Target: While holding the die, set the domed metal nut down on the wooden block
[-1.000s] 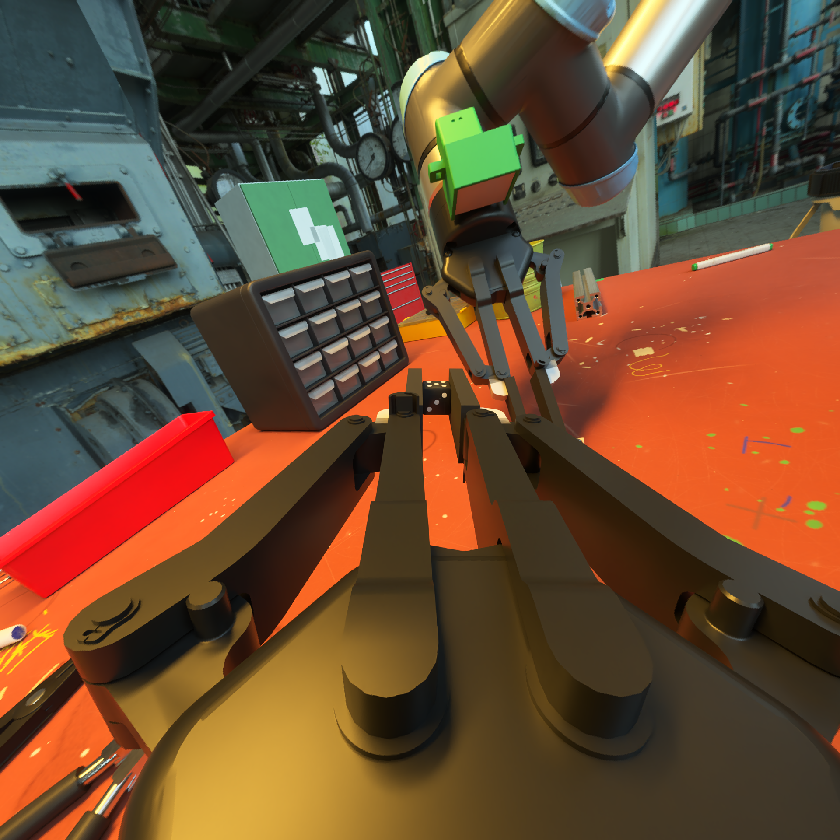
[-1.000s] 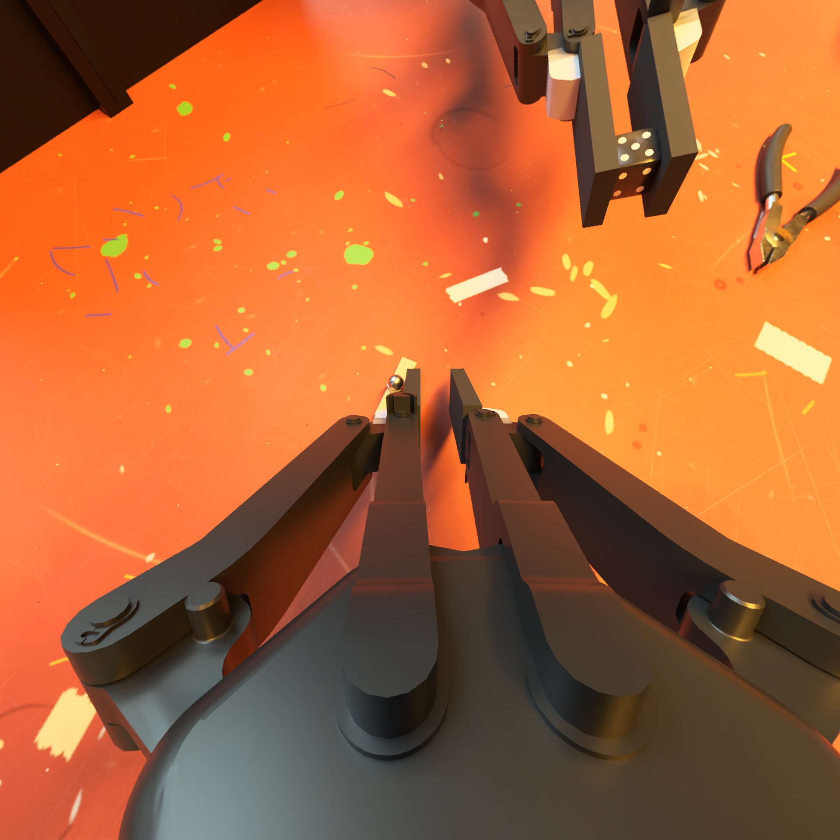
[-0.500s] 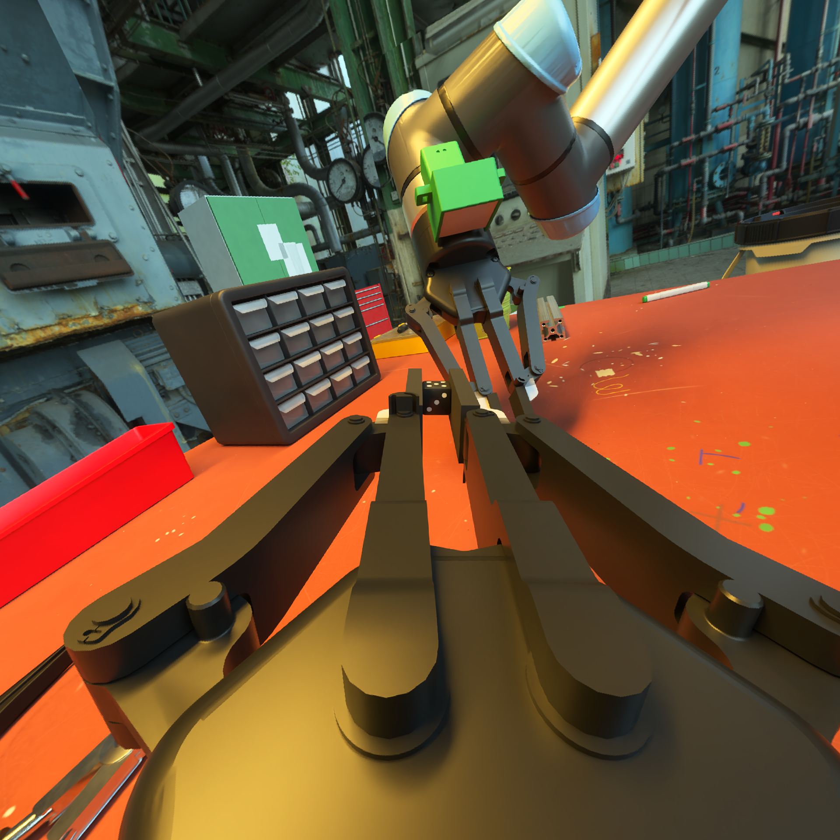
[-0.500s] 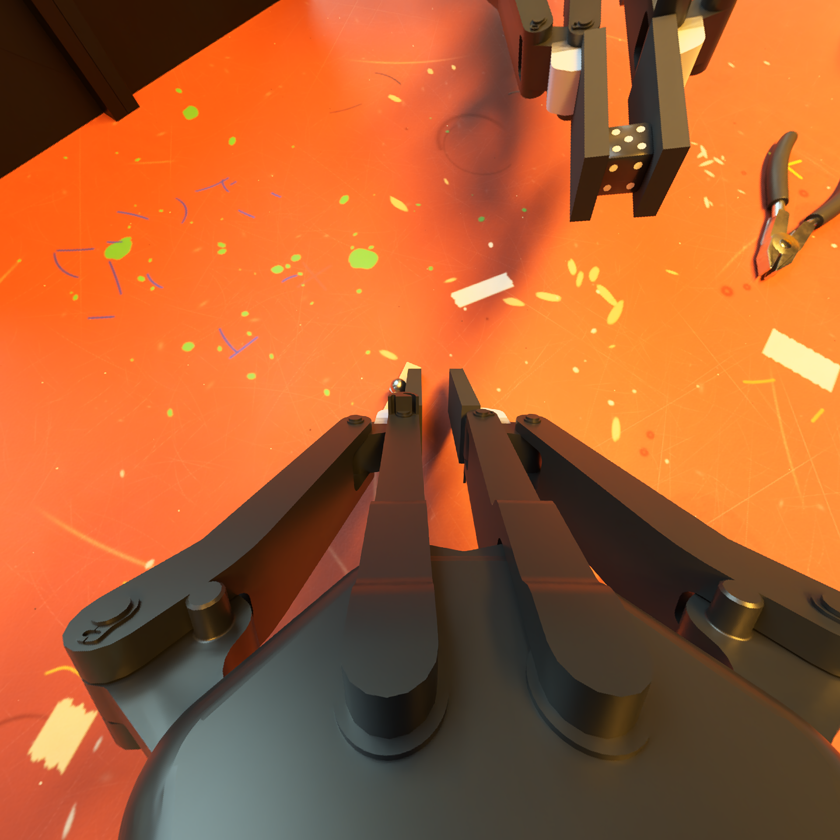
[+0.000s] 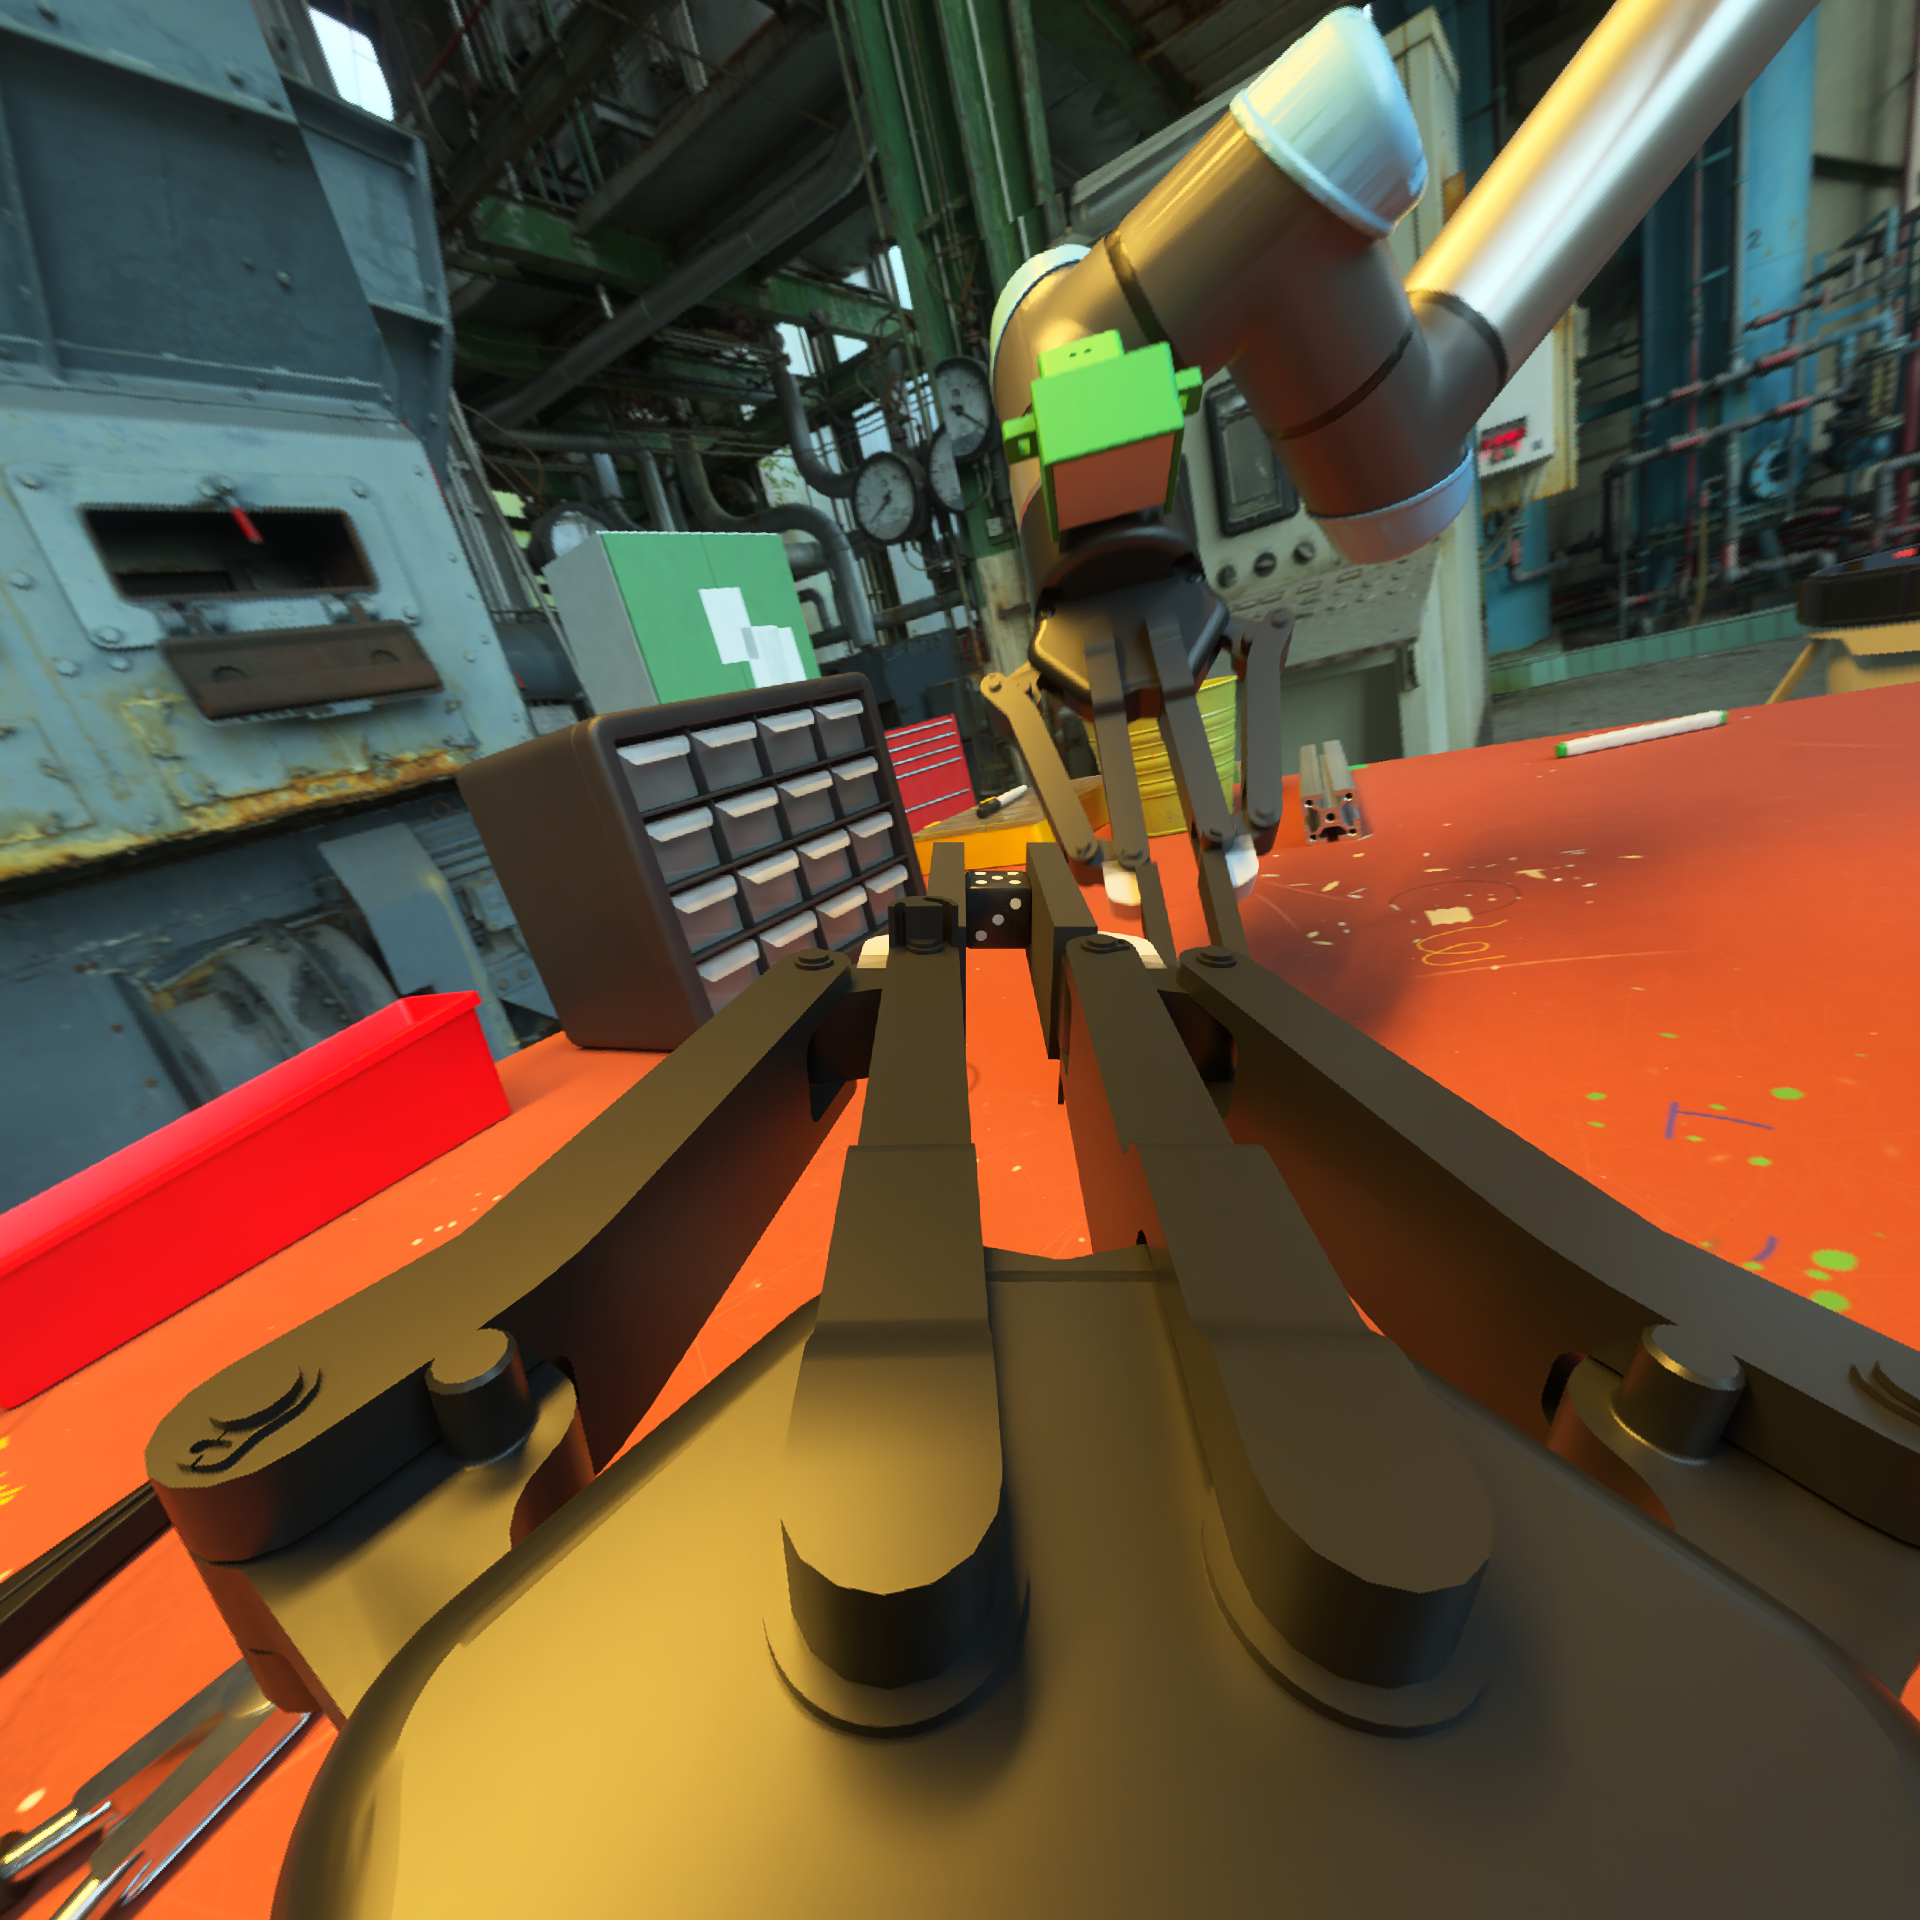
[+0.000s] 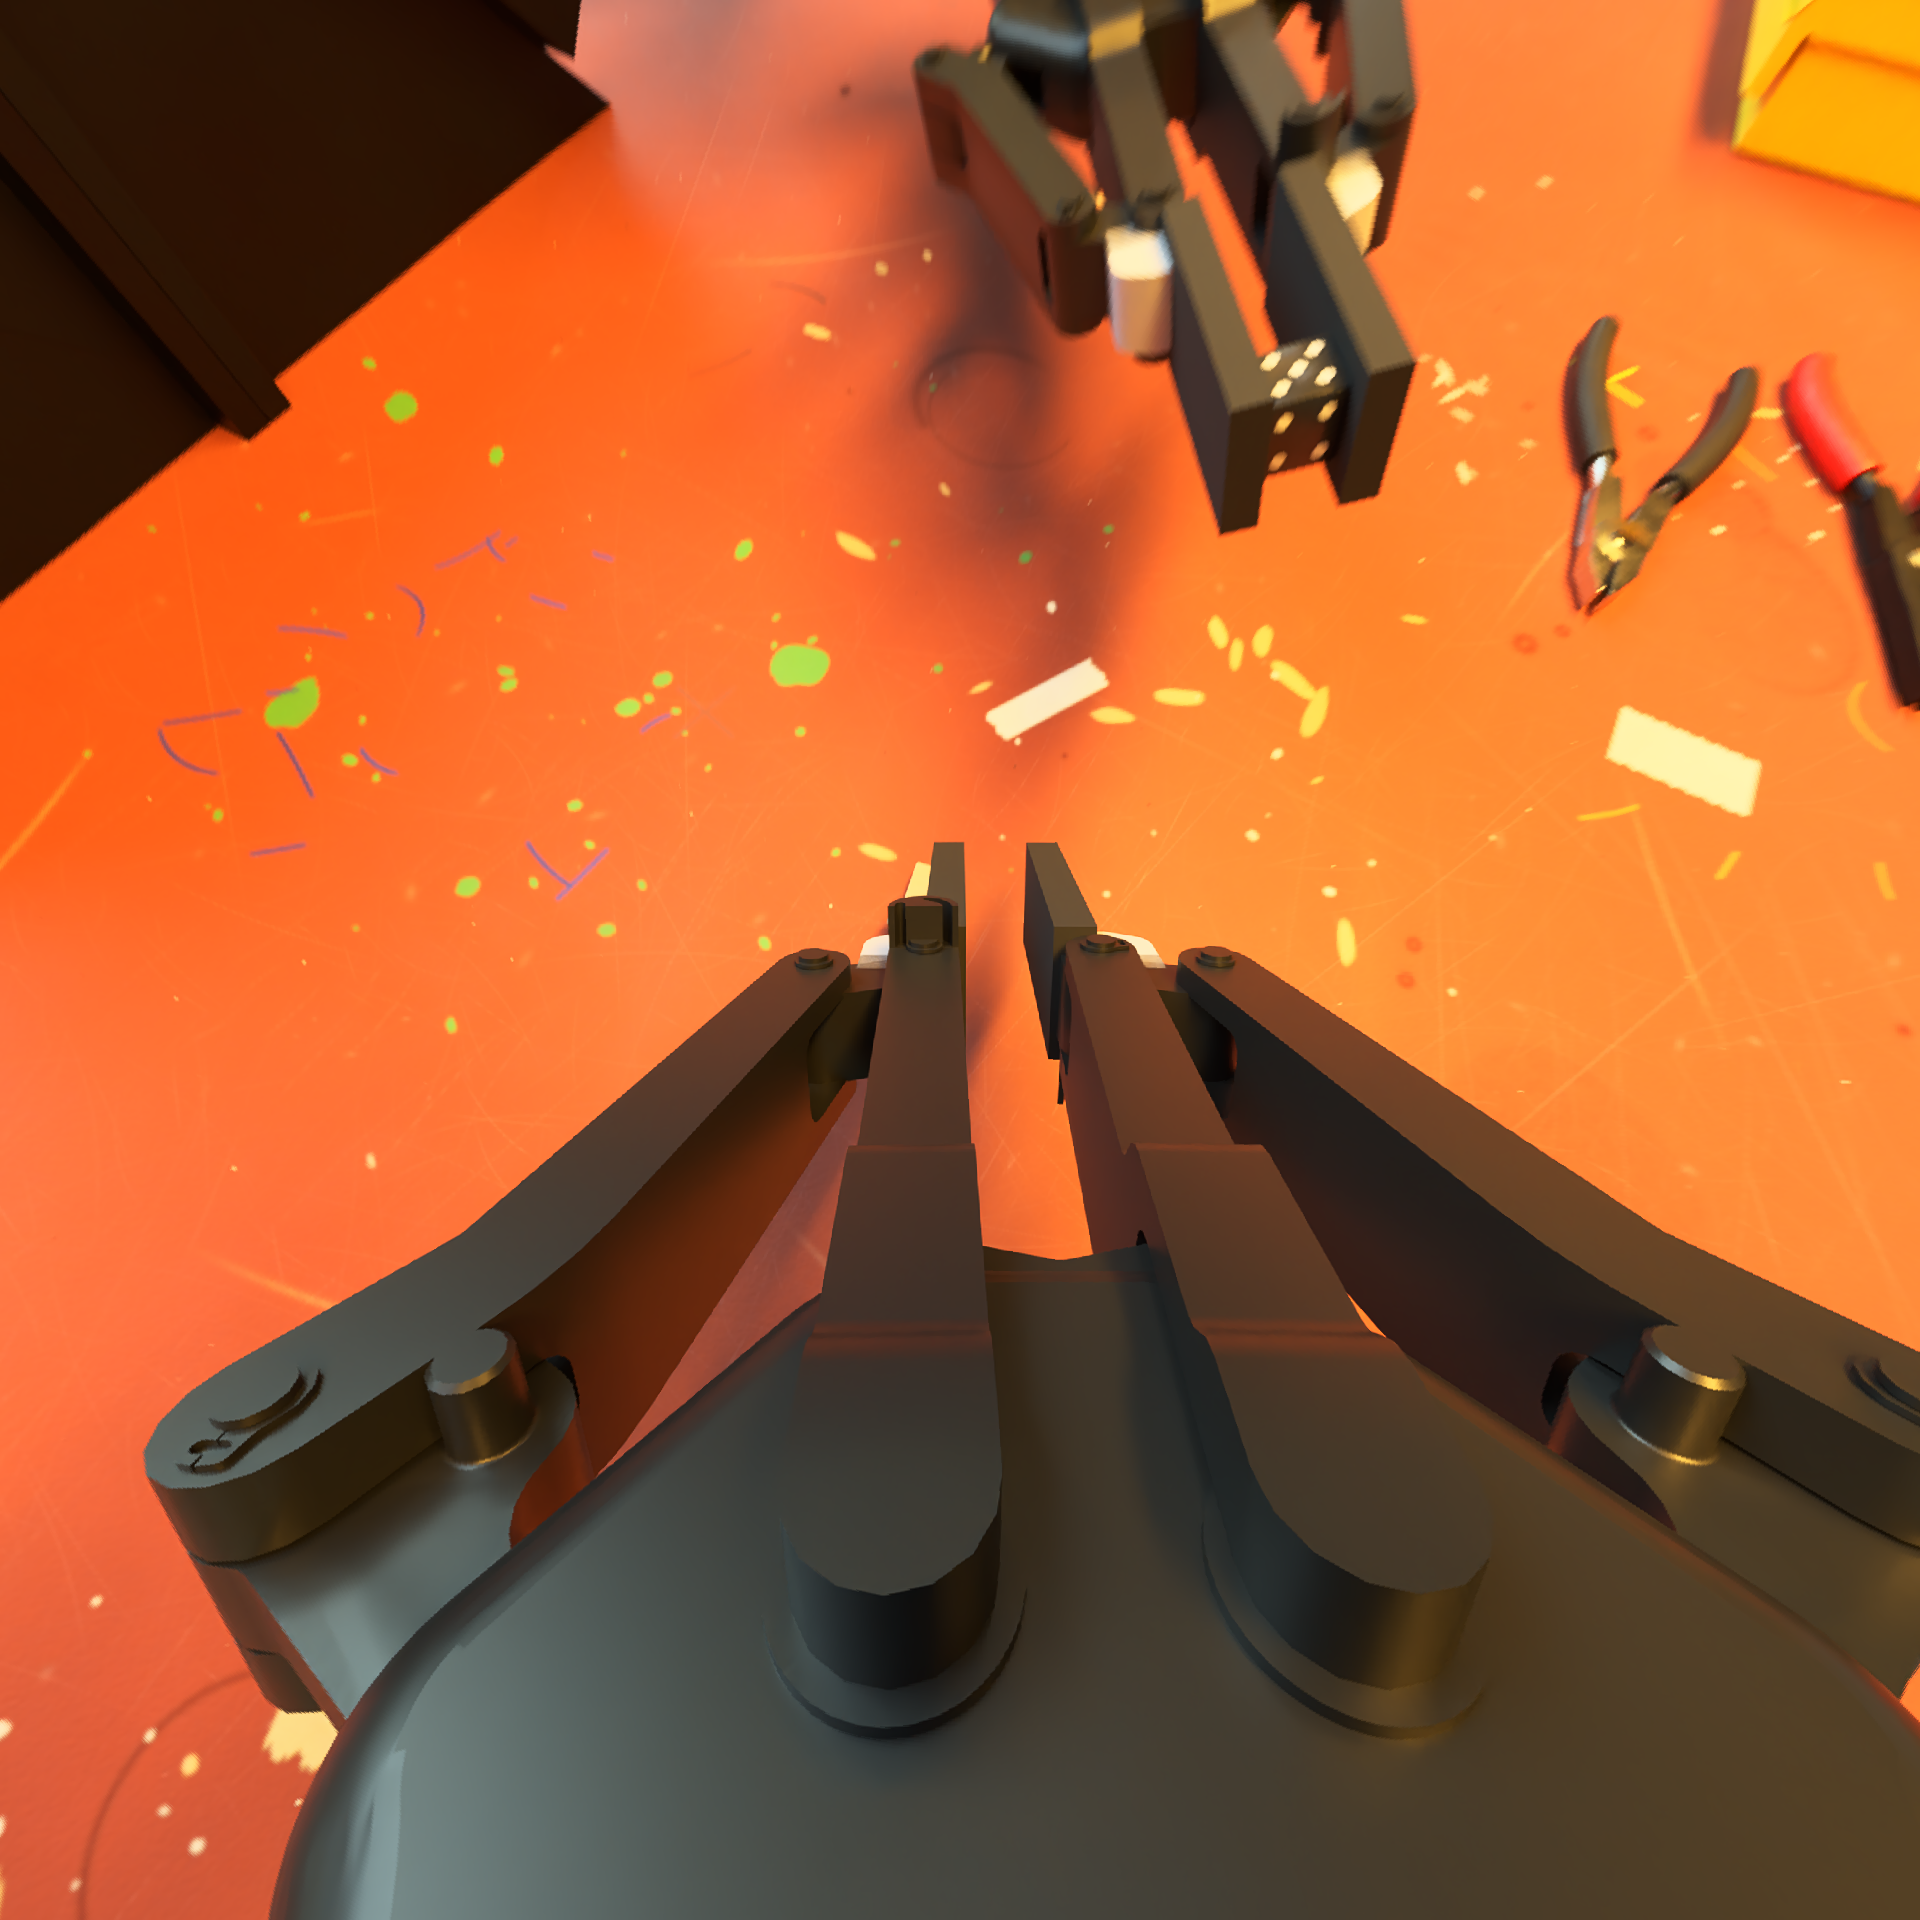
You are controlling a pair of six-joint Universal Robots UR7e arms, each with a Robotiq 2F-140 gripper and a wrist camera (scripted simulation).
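Observation:
My left gripper (image 5: pixel 995 862) is shut on a black die with white pips (image 5: pixel 997 912) and holds it above the orange table (image 5: pixel 1558 1039). Both also show at the top of the right wrist view: the left gripper (image 6: pixel 1304 488) and the die (image 6: pixel 1299 410). My right gripper (image 6: pixel 994 852) points down at the table, jaws a narrow gap apart, with only bare table showing between them. It stands just beyond the die in the left wrist view (image 5: pixel 1184 914). The domed nut is out of sight. A tan slab (image 5: pixel 956 826) carrying a black marker lies behind the die.
A brown drawer organiser (image 5: pixel 727 842) and a red bin (image 5: pixel 260 1143) stand to the left. Pliers (image 6: pixel 1652 468), a red-handled tool (image 6: pixel 1839 436) and a yellow box (image 6: pixel 1829 94) lie at the right. A white marker (image 5: pixel 1642 732) and an aluminium profile (image 5: pixel 1330 805) lie further back.
The small shiny nut seen beside my right gripper's left fingertip has gone out of sight behind that finger. In the right wrist view, the left gripper with the die shifted left and tilted.

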